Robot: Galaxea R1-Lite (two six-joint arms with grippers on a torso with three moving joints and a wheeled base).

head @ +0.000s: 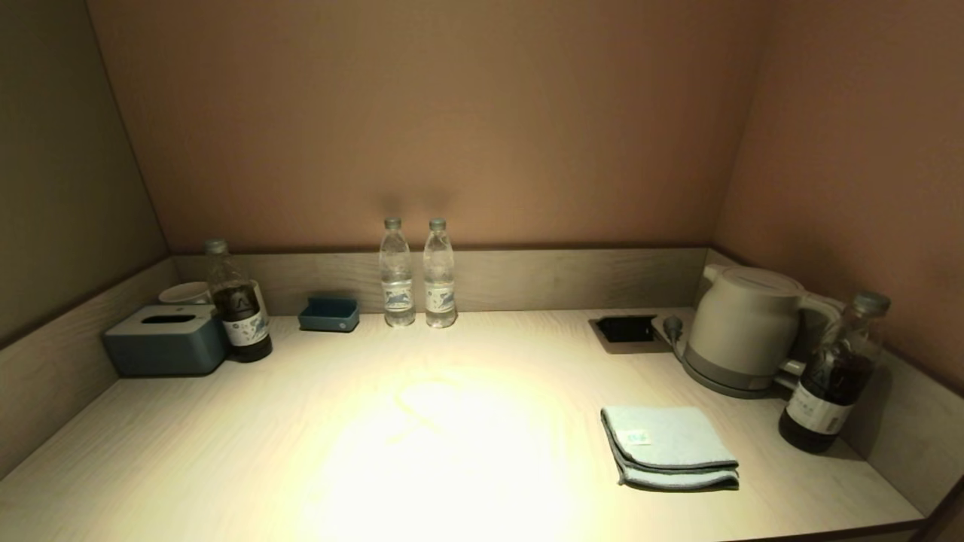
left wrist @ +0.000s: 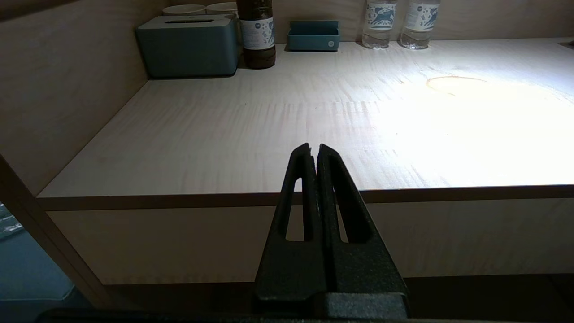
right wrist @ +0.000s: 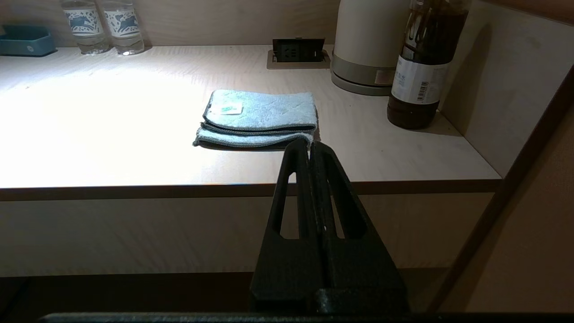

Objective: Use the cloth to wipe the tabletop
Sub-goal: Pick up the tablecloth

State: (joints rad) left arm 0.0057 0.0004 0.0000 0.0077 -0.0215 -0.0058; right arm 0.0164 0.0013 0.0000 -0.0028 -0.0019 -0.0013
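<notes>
The cloth point(head: 667, 446) lies folded, pale blue-green with a small white tag, on the right front part of the pale wood tabletop point(head: 376, 421). It also shows in the right wrist view point(right wrist: 260, 117). My right gripper point(right wrist: 311, 146) is shut and empty, held back in front of the tabletop's front edge, short of the cloth. My left gripper point(left wrist: 313, 148) is shut and empty, also held off the front edge, facing the bare left part of the tabletop point(left wrist: 224, 134). Neither gripper shows in the head view.
A pale kettle point(head: 742, 327) and a dark bottle point(head: 828, 376) stand at the right behind the cloth, beside the black socket recess point(head: 625, 329). Two water bottles point(head: 418, 275) stand at the back. A dark blue tissue box point(head: 164, 340), a dark bottle point(head: 239, 305) and a small blue tray point(head: 329, 314) stand back left.
</notes>
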